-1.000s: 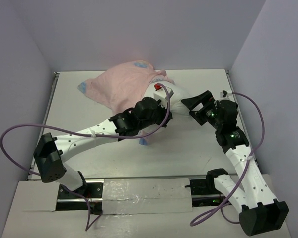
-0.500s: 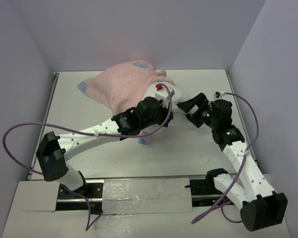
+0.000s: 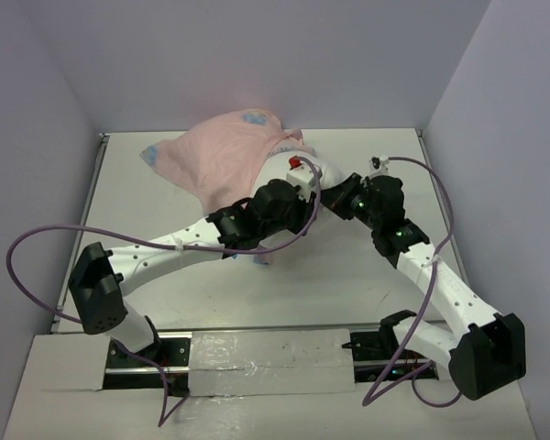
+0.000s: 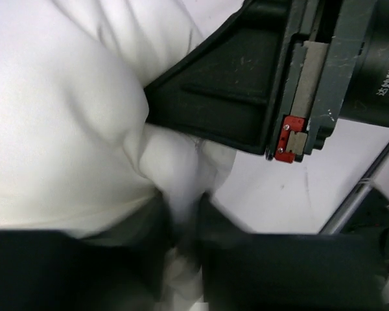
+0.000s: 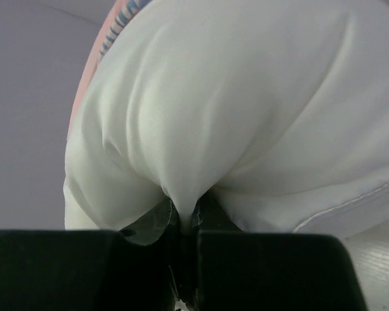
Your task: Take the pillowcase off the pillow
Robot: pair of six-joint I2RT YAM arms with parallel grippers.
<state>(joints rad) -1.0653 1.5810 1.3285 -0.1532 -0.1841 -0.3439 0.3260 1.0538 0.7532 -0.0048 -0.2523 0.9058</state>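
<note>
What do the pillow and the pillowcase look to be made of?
The pillow: smooth white woven cloth, faint sheen, probably over soft filling; it puckers into folds where pinched. The pillowcase: thin pale pink fabric with blue marks, matte, lying in loose wrinkles.

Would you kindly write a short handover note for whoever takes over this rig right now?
Left tool: starting to open on a pinch of the pillow, with white fabric bunched in its grip.
Right tool: shut on a fold of the pillow, close beside the left one.
Pillowcase: pink side up, covering the pillow's far part.
Done: the pillow's near end is bared and gripped.
Left: get the pillowcase fully off.
</note>
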